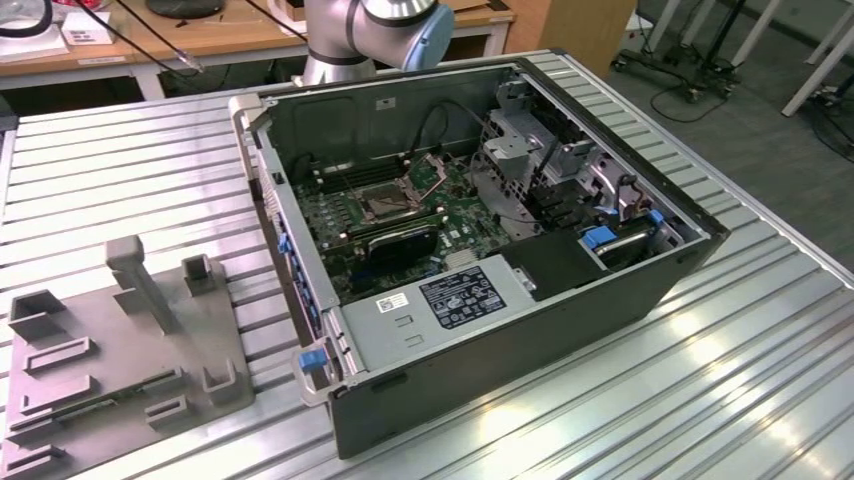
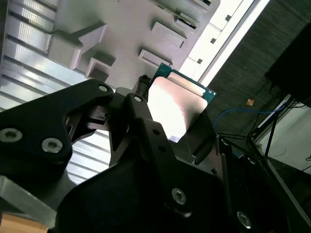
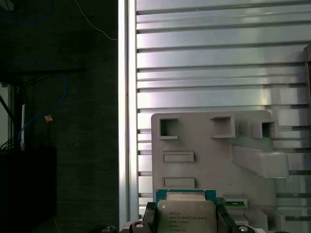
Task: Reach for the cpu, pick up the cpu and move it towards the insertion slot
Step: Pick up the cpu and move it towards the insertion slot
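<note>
Hand [image 3: 186,222] clamps the cpu [image 3: 186,209] — grey tray [image 3: 209,145] beyond (on table [image 3: 204,73]).

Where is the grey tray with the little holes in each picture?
Exterior view: the grey tray lies on the ribbed metal table at the exterior view's left, beside the computer case.
Second wrist view: the grey tray is beyond the cpu.
First wrist view: the grey tray is behind the cpu.
Shared landmark: the ribbed metal table under it.

Table [image 1: 747,380]: case [image 1: 534,340] on it; tray [image 1: 134,345] at the exterior view's left of case; slot [image 1: 383,203] inside case; cpu [image 3: 185,213] above tray.
</note>
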Tool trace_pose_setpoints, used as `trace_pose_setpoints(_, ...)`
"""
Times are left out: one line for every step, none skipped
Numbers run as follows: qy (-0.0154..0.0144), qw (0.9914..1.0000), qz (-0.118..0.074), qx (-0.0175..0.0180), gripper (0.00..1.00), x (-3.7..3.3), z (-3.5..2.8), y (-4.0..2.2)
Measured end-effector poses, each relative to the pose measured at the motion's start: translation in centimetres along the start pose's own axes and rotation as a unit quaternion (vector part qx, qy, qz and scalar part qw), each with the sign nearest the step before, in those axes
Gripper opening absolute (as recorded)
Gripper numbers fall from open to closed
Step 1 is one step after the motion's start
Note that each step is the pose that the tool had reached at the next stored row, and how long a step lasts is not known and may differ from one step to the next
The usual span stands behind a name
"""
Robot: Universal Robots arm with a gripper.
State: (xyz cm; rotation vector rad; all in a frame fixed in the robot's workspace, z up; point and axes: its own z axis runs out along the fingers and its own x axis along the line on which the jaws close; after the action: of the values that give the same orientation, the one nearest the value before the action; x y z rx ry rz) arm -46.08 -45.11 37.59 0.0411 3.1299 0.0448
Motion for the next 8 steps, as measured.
trace_pose_setpoints(-0.0001, 1.00000, 0.000, 0.0000, 0.55, 0.00, -0.02, 0.00)
trace_pose_setpoints(-0.0001, 1.00000, 0.000, 0.0000, 0.55, -0.01, -0.03, 0.00)
trace_pose_setpoints(0.0000, 1.00000, 0.000, 0.0001, 0.55, 0.00, -0.05, 0.00)
trace_pose_setpoints(-0.0001, 1.00000, 0.000, 0.0001, 0.55, -0.01, -0.05, 0.00)
trace_pose_setpoints(-0.0002, 1.00000, 0.000, 0.0001, 0.55, -0.01, -0.05, 0.01)
trace_pose_setpoints(-0.0002, 1.00000, 0.000, 0.0001, 0.55, -0.01, -0.05, 0.01)
trace_pose_setpoints(-0.0001, 1.00000, 0.000, 0.0001, 0.55, -0.04, -0.05, 0.01)
trace_pose_setpoints(-0.0001, 1.00000, 0.000, 0.0002, 0.55, -0.12, -0.06, 0.01)
